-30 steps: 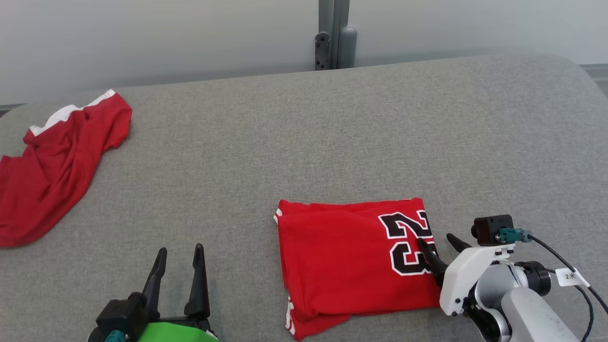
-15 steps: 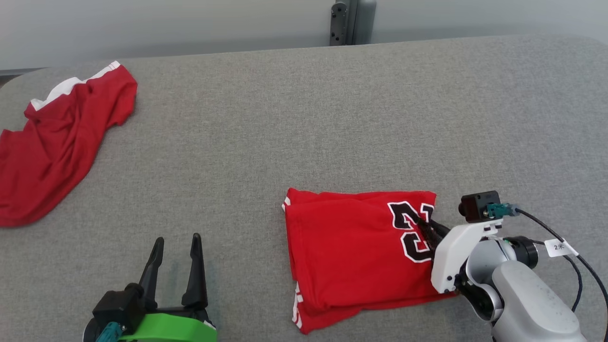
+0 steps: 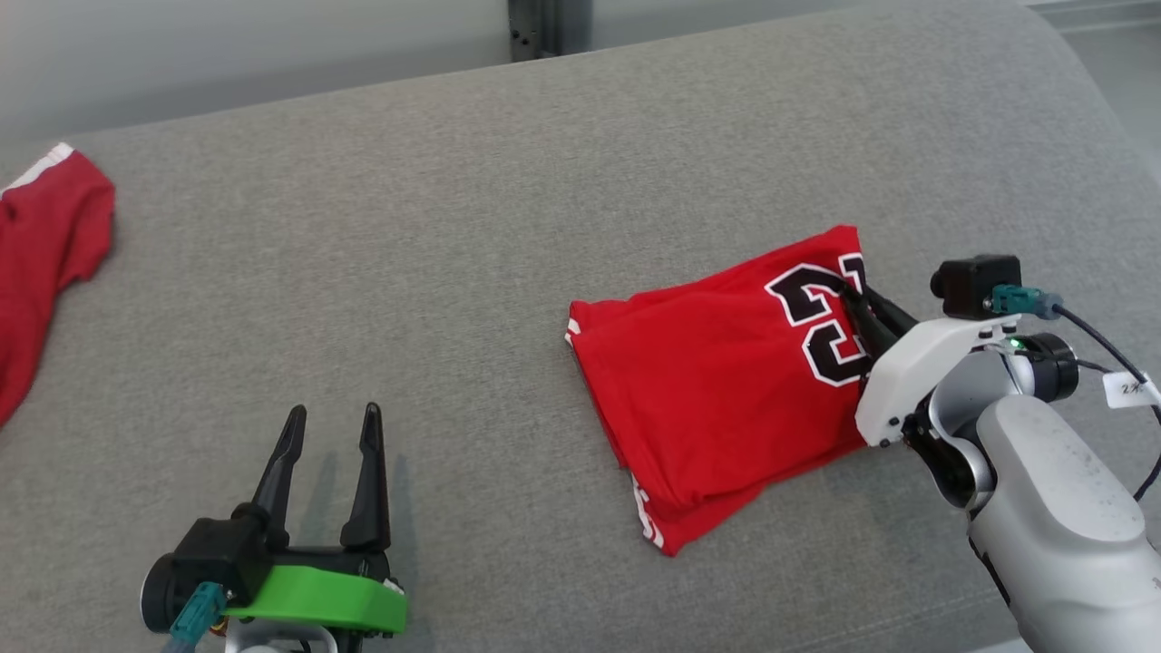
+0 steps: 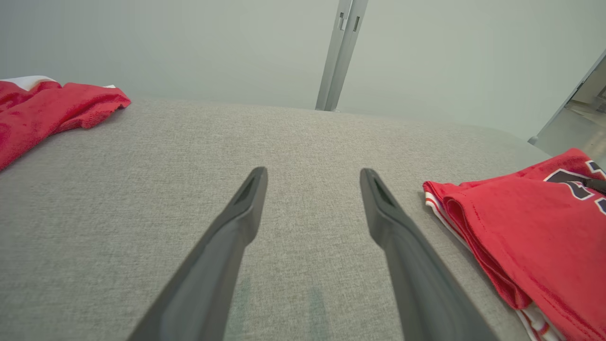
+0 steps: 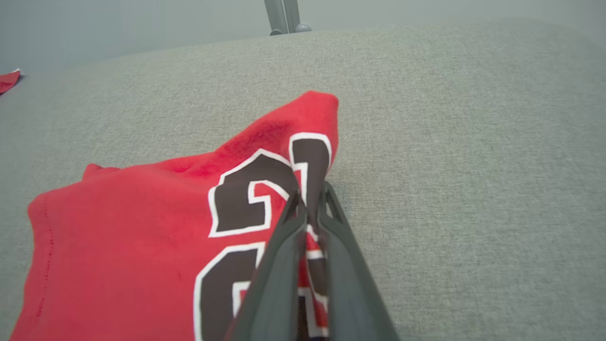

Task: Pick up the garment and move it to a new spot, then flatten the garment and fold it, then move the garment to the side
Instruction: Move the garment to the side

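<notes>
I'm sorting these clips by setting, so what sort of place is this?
Likely a robotics lab or test room, not a home: a wide table covered in grey fabric, a bare pale wall with a grey metal post, and a folded red jersey with black numerals.

The crumpled red garment with white trim (image 3: 41,263) runs off the head view's left edge. On the folded red jersey (image 3: 717,390), the black white-edged number (image 3: 821,354) is partly covered by the right tool (image 3: 851,292) and bent over the cloth's edge, so it cannot be read whole. The left wrist view's right edge cuts the jersey.
</notes>
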